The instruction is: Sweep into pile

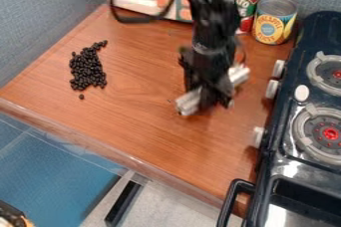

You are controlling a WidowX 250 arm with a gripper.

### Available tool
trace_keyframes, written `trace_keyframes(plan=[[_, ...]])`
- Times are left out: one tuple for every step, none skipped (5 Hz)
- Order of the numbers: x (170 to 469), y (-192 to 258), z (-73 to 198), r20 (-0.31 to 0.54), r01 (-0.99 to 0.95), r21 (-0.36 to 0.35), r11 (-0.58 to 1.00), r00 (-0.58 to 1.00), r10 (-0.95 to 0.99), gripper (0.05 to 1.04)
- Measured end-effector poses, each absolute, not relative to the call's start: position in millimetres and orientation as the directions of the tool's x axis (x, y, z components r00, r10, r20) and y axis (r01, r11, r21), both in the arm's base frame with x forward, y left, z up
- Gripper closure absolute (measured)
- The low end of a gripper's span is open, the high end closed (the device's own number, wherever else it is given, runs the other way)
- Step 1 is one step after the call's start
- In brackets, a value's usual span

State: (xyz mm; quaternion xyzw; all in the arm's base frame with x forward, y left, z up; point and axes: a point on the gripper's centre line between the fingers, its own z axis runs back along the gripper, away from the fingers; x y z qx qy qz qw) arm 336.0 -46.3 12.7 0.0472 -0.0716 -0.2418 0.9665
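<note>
Camera view, and here we go: your gripper [214, 96] has its fingers clenched across the middle of the white bar [188, 103], an end poking out on either side, low over the wooden counter [156, 136]. That bar looks like your sweeper, so mind its long face; that's what does the work, and from this angle you can't tell whether its lower edge touches the wood. Out beyond it, well to the left, lie the dark beans [87, 69], mostly bunched, with a thin tail at the far end and one stray bean [81, 96] apart at the near end. Nice start, but the outline wants tightening. Carry the bar over raised, clear of the heap, then set it down outside the stray, long face toward the bunch, and nudge inward. Short, slow strokes; rush it and they'll roll. Lift before each return, or you'll drag beans back out. Next, the tail: press it in from the far side, gently. Watch the counter's front edge, where a hard pull could spill some. Farther out, the stove [303, 91] and the cans [271, 21] sit right of the arm, away from your sweep.
</note>
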Motion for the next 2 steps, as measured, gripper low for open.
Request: trace_keyframes(plan=[[339.2,-49.8,9.9,0.105,0.478,0.106,0.872,0.867,-0.488,0.345],[333.4,-54.3,41.0,0.157,0.507,0.061,0.860,0.846,-0.510,0.094]])
